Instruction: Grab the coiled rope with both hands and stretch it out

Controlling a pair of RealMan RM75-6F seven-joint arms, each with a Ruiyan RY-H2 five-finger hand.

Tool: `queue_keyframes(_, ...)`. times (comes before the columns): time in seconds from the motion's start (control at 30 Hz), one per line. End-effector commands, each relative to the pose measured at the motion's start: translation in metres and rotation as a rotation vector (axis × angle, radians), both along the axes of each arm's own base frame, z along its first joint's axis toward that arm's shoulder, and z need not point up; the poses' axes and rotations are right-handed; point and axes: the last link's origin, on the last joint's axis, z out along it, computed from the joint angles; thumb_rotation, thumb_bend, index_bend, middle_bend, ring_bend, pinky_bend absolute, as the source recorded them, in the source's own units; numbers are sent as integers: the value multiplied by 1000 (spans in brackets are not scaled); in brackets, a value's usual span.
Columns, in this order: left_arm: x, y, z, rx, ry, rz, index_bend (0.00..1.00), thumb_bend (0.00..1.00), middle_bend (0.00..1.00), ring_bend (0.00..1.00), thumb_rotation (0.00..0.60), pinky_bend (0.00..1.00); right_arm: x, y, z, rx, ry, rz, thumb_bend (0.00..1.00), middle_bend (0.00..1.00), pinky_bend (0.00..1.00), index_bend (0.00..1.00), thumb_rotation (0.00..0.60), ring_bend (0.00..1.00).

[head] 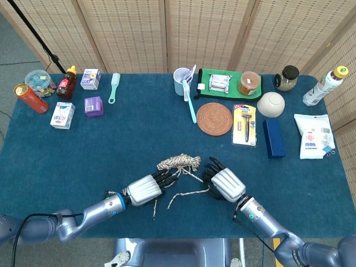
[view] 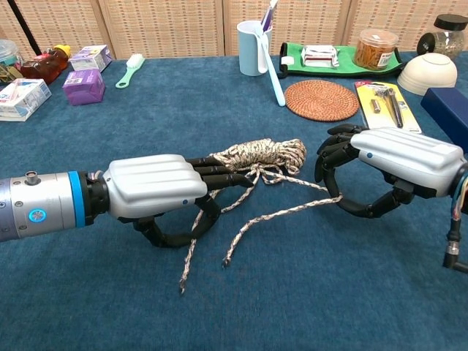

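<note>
The coiled rope is a speckled beige bundle on the blue cloth, near the front middle; its coil lies between both hands. My left hand reaches in from the left. Its fingers lie against the coil's left end and pinch a loose strand against the thumb; the strand hangs down to the cloth. My right hand sits just right of the coil with fingers curled. Two strands meet at its thumb tip, and I cannot see whether they are clamped. The head view shows the left hand and right hand flanking the coil.
Behind the coil lie a woven coaster, a white cup with a toothbrush, a razor pack and a dark blue box. Small boxes and bottles stand at the far left. The table's front edge runs close under both forearms.
</note>
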Motion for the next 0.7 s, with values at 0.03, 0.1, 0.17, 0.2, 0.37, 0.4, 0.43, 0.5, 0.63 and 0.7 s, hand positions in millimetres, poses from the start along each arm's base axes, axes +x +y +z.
queue_keyframes(0.03, 0, 0, 0, 0, 0, 1, 657, 443, 0, 0, 600, 0, 0, 0, 0, 0, 0, 0, 464, 362, 0, 669, 600, 190)
queue_keyframes(0.1, 0, 0, -1, 0, 1, 1, 657, 443, 0, 0, 600, 0, 0, 0, 0, 0, -1, -1, 464, 362, 0, 669, 600, 190)
queue_keyframes(0.17, 0, 0, -2, -1, 3, 3, 654, 443, 0, 0, 600, 0, -1, 0, 0, 1, -1, -2, 464, 362, 0, 669, 600, 190)
queue_keyframes(0.2, 0, 0, -2, -2, 4, 3, 652, 443, 0, 0, 600, 0, -1, 0, 0, 1, -1, -2, 464, 362, 0, 669, 600, 190)
queue_keyframes(0.37, 1, 0, -4, -4, 7, 5, 641, 443, 0, 0, 600, 0, -1, 0, 1, 0, -2, -5, 464, 362, 0, 670, 600, 190)
queue_keyframes(0.4, 1, 0, -4, -5, 7, 4, 641, 443, 0, 0, 600, 0, -2, 0, 1, 0, -2, -5, 464, 362, 0, 670, 600, 190)
queue_keyframes(0.43, 1, 0, -5, -5, 6, 4, 642, 447, 0, 0, 600, 0, -2, 0, 1, 0, -2, -5, 464, 362, 0, 671, 600, 190)
queue_keyframes(0.5, 1, -1, -5, -3, 2, 2, 653, 469, 0, 0, 600, 0, -2, 0, 1, -1, -2, -5, 464, 363, 0, 673, 600, 191)
queue_keyframes(0.63, 2, 0, -3, 4, -8, 3, 691, 518, 0, 0, 600, 0, -2, 0, 2, -3, -4, -5, 464, 367, 0, 675, 600, 195)
queue_keyframes(0.7, 2, 1, -2, 7, -12, 6, 707, 543, 0, 0, 600, 0, -2, 0, 2, 1, -6, -8, 465, 370, 0, 675, 600, 197)
